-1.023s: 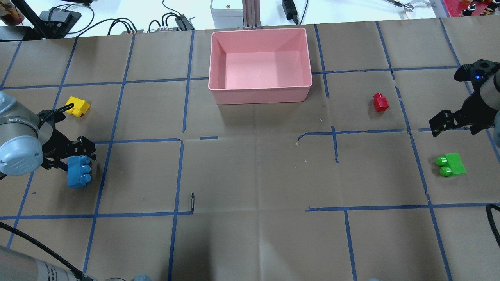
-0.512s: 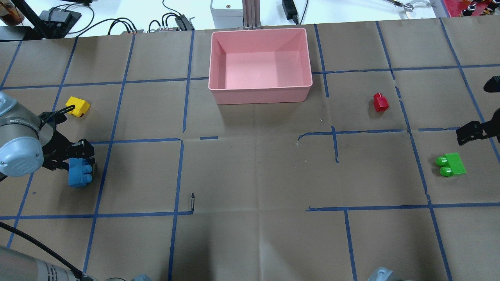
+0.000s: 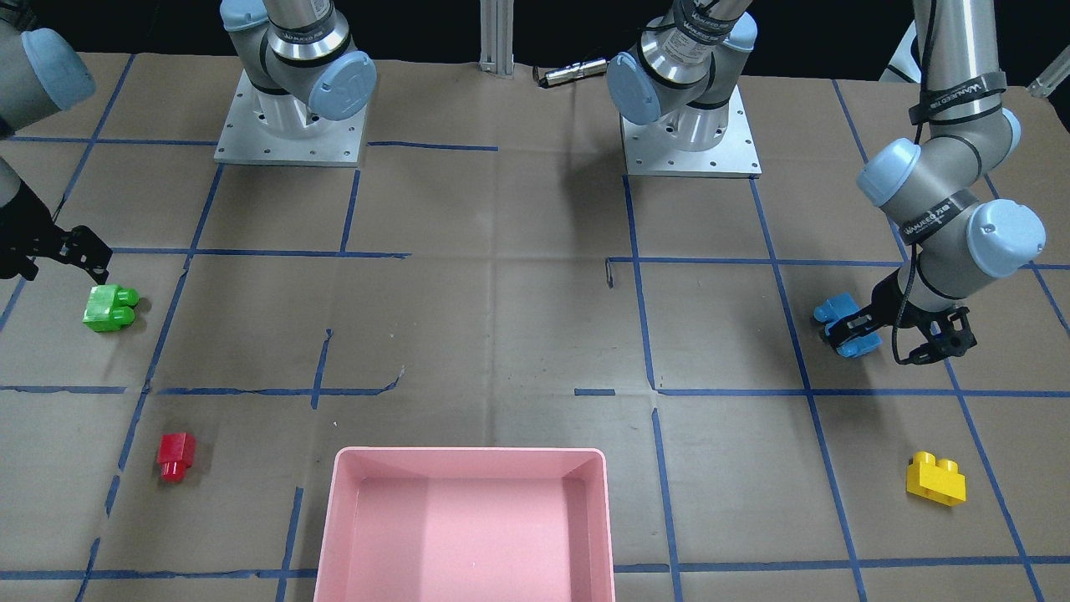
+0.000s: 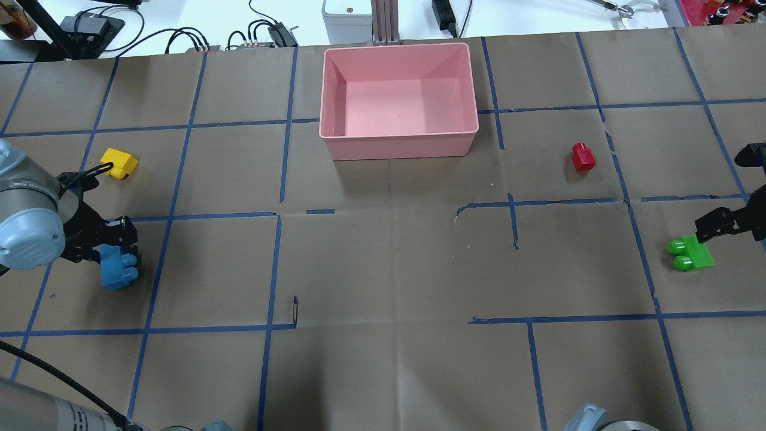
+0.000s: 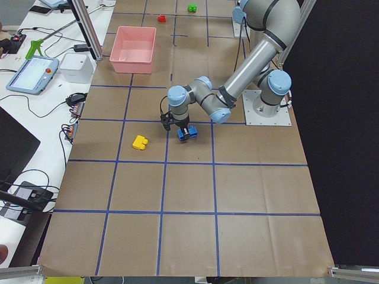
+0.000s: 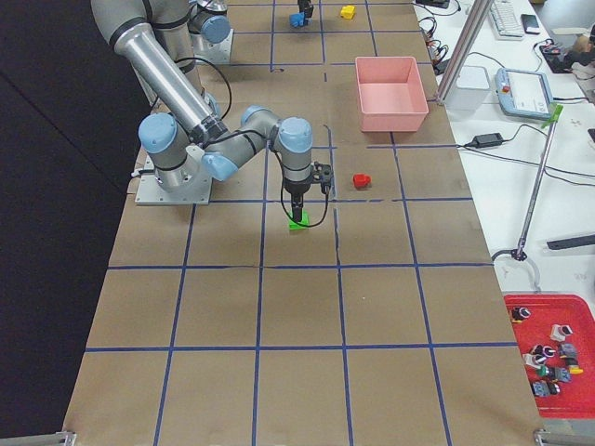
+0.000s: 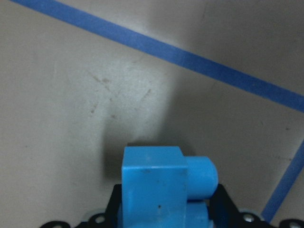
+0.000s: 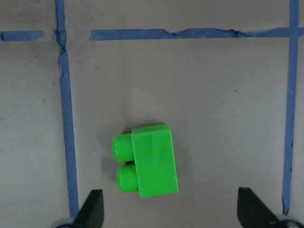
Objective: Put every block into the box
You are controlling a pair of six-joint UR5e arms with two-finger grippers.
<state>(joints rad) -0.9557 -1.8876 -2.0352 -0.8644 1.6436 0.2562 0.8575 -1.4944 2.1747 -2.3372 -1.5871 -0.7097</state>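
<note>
My left gripper (image 4: 115,251) is shut on the light-blue brick (image 4: 119,273) at the table's left side; the left wrist view shows the brick (image 7: 154,183) between the jaws, close over the paper. My right gripper (image 4: 721,224) is open and hangs over the green brick (image 4: 694,252); in the right wrist view the fingers (image 8: 92,211) stand wide on either side of the brick (image 8: 149,161) without touching it. The yellow brick (image 4: 119,163) lies behind the left gripper. The red brick (image 4: 582,157) lies right of the pink box (image 4: 398,145), which holds nothing.
Brown paper with blue tape lines covers the table. Cables and power units lie along the far edge behind the box. The two arm bases (image 3: 288,125) stand at the robot's side. A red tray of small parts (image 6: 553,353) stands on a side table.
My left gripper has closed in on the blue brick. My right gripper has swung out to the right edge and come back down over the green brick.
</note>
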